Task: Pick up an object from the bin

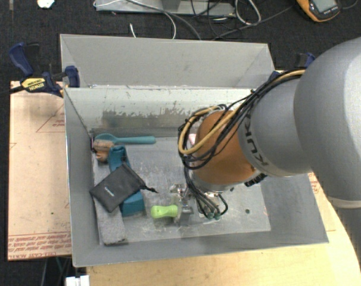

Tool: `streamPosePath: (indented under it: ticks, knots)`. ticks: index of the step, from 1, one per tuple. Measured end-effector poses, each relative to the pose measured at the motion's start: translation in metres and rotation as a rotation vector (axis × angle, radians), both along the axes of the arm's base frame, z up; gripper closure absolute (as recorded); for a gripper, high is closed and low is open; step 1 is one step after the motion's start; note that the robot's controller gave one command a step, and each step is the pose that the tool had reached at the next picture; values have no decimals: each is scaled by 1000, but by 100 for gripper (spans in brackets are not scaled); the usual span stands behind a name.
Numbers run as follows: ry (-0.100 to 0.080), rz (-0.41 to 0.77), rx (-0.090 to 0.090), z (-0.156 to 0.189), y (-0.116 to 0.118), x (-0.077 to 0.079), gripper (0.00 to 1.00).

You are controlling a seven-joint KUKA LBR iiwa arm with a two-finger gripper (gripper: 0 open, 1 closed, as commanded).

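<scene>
My gripper [181, 202] is low over the bin floor near the front middle, mostly hidden under the arm's orange cover. A small light-green stubby thing [164, 211] lies on the floor right at the gripper's left side, its right end touching or tucked under the metal tip. Just left of it sits a blue block [133, 205], partly covered by a flat black pouch [114, 187].
A grey slab [111, 226] lies along the left wall at the front. A teal long-handled scoop [125, 140] and a blue piece [117, 156] rest at the back left. The arm and its cables cover the bin's middle and right.
</scene>
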State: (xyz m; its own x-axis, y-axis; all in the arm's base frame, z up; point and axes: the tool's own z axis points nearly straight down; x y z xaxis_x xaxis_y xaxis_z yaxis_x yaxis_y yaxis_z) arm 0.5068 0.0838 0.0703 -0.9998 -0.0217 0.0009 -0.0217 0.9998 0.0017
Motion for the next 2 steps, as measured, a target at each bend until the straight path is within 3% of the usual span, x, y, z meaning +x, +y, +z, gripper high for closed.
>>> streamPosePath:
  ticks: [1,2]
  knots:
    - [1,0,0,0,0,0,0]
    - [0,0,0,0,0,0,100]
